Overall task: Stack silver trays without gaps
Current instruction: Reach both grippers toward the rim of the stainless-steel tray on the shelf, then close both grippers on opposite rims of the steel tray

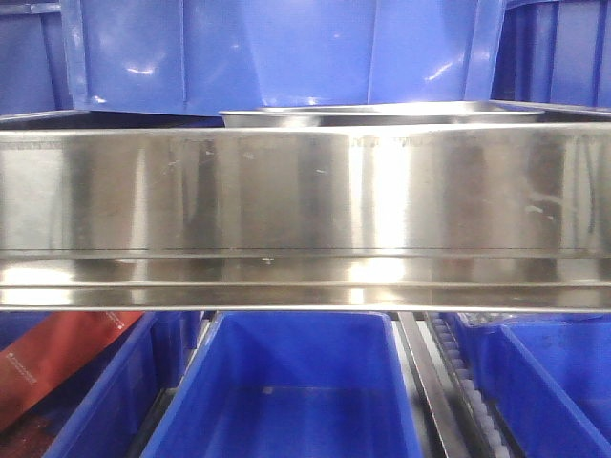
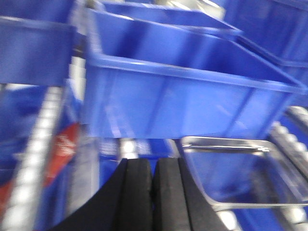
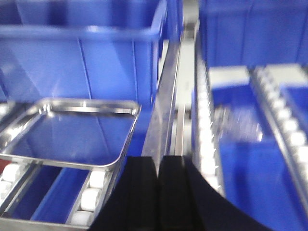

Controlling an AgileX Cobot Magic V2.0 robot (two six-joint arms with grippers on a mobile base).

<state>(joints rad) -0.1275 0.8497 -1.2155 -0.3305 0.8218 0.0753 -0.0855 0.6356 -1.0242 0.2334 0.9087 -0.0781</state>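
**Tool state.** The left gripper (image 2: 153, 192) has its black pads pressed together with nothing between them. The right gripper (image 3: 159, 192) is likewise closed on nothing, with only a thin seam between its pads. Neither gripper touches a tray.

**Tray location.** In the right wrist view, one silver tray (image 3: 72, 134) rests on white rollers (image 3: 96, 180) to the left of the gripper. It sits just in front of a blue bin (image 3: 82, 62) and beside the steel rail (image 3: 166, 110). In the left wrist view, a silver tray (image 2: 231, 183) lies low and to the right of the gripper, below a large blue bin (image 2: 183, 86). I judge these to be the same tray, lying between the two arms, but the blur prevents confirmation. In the front view, only the rim of a silver tray (image 1: 382, 115) shows above the steel rail (image 1: 305, 191).

**Progress.** I can identify no second tray with certainty. I also cannot tell whether the visible tray is a single pan or an already nested stack. I therefore treat the stacking as unverified. The remaining work, as I judge it:

1. Locate another tray.
2. Grasp it by the rim.
3. Seat it squarely inside its partner so that no gap remains.
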